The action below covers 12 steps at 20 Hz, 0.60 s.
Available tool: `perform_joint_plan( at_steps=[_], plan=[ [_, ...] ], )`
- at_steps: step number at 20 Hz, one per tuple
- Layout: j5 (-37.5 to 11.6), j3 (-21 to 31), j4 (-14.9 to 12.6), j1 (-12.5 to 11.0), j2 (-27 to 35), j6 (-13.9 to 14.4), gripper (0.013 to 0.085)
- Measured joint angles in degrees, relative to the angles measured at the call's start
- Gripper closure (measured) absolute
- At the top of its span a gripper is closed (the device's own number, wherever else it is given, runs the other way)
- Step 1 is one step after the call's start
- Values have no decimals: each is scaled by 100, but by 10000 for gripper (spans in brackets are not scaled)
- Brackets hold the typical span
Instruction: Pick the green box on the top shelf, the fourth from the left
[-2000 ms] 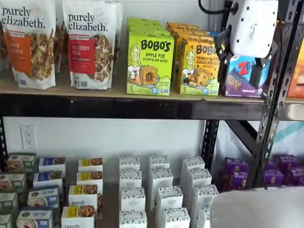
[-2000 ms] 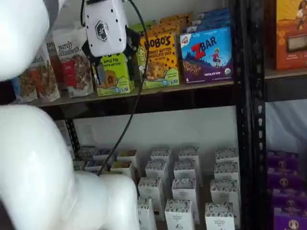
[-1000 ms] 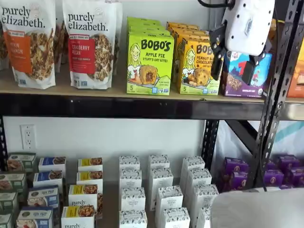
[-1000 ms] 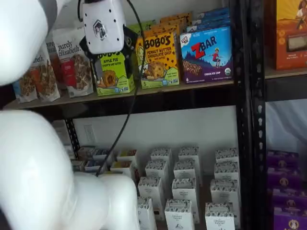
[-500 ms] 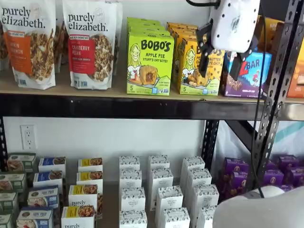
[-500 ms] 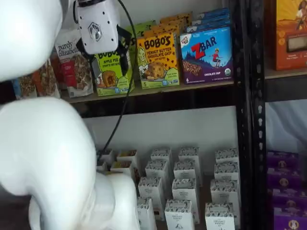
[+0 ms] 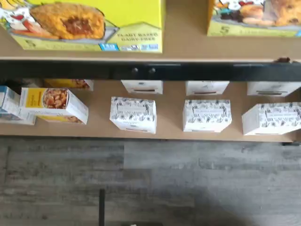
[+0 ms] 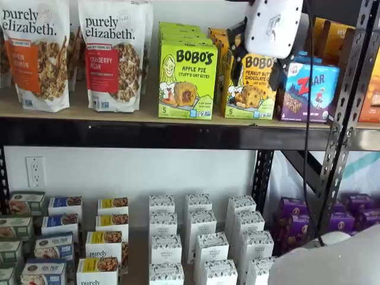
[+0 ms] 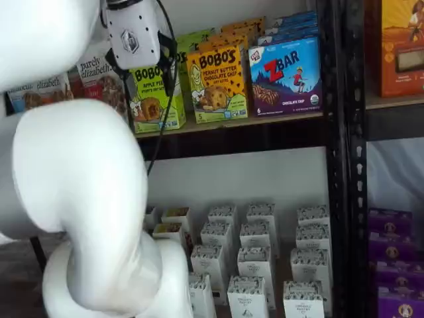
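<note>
1. Standing upright on the top shelf (image 8: 119,116), the green box (image 8: 187,79) has its front panel near the board's front edge; in both shelf views we read "BOBO'S Apple Pie" on it.
2. We see a yellow-orange Bobo's carton (image 8: 249,89) just to its right and a cranberry pecan granola bag (image 8: 113,56) to its left.
3. We find the gripper (image 8: 258,62) in front of the yellow-orange carton in one shelf view, its white body above and two black fingers (image 8: 236,50) set plainly apart, with no box between them.
4. We see white patterned boxes (image 8: 196,240) in rows on the lower shelf.
5. We see the green box's lower front (image 7: 89,28) in the wrist view.
</note>
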Motion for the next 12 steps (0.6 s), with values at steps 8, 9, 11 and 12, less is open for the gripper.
perform_joint_plan(
  at_steps=[8,9,11,12],
  plan=[
    [-431,-212,-193,447,473,415,130],
    [-479,-238,-204,491,530,459,130],
    [-581,-295,-269,600,649,564,130],
    [-621,-316,-297,637,688,600,130]
  ],
)
